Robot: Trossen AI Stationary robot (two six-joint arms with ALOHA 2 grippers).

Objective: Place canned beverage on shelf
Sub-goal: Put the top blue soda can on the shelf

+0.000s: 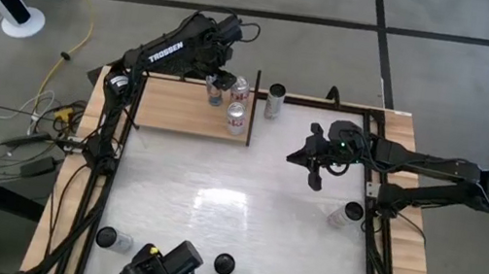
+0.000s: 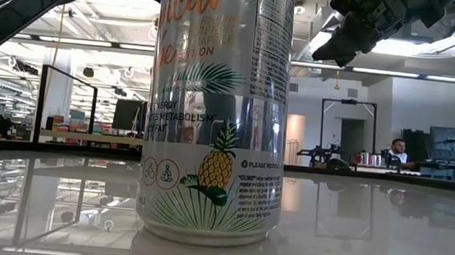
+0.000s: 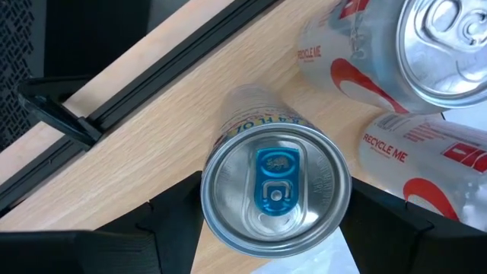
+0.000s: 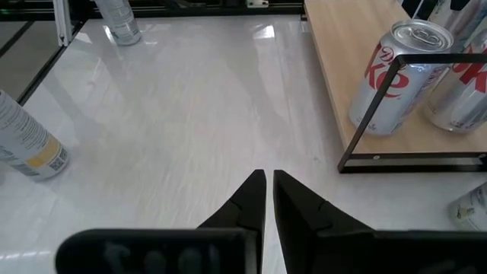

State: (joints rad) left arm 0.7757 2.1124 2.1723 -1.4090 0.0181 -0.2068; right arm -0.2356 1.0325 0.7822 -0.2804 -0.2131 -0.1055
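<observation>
White tabletop [image 1: 243, 206] spreads under both my arms, with the wooden shelf [image 1: 171, 106] along its far edge on my left side. My left gripper [image 1: 218, 89] hangs over that shelf, its fingers [image 3: 163, 221] spread on either side of a can with a blue tab [image 3: 275, 190]; the can stands upright on the wood, and I cannot tell whether the pads press it. Two red-and-white cans [image 1: 237, 106] stand just beside it on the shelf. My right gripper [image 4: 268, 194] hovers over bare table near the shelf's black end frame [image 4: 396, 114], fingers closed together on nothing
</observation>
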